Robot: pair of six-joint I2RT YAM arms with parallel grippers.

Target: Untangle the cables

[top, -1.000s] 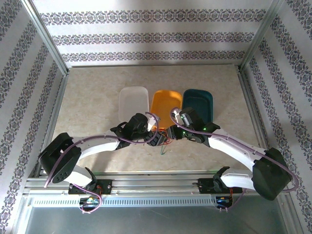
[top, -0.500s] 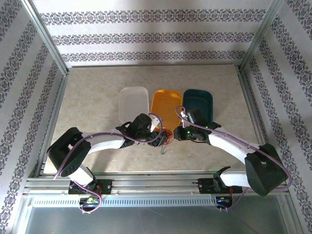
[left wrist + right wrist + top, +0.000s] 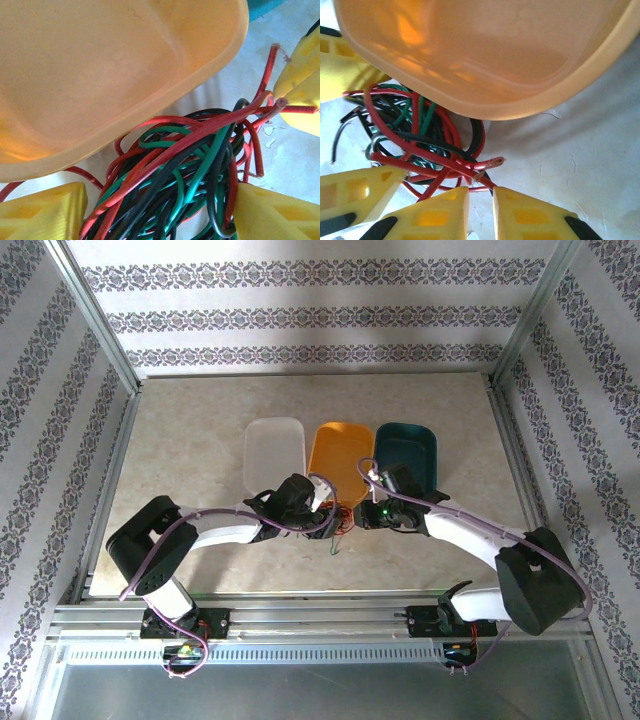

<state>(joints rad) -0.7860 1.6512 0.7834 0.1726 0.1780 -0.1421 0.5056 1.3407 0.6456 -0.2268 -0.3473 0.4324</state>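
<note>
Where the cables (image 3: 190,165) lie bunched against the near rim of the orange tray (image 3: 340,455), the left gripper (image 3: 160,210) straddles them, fingers well apart, while the right gripper (image 3: 481,200), nearly closed, is poised at a red strand.

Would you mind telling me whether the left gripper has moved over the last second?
Yes. The left gripper has shifted slightly right, toward the near end of the orange tray.
</note>
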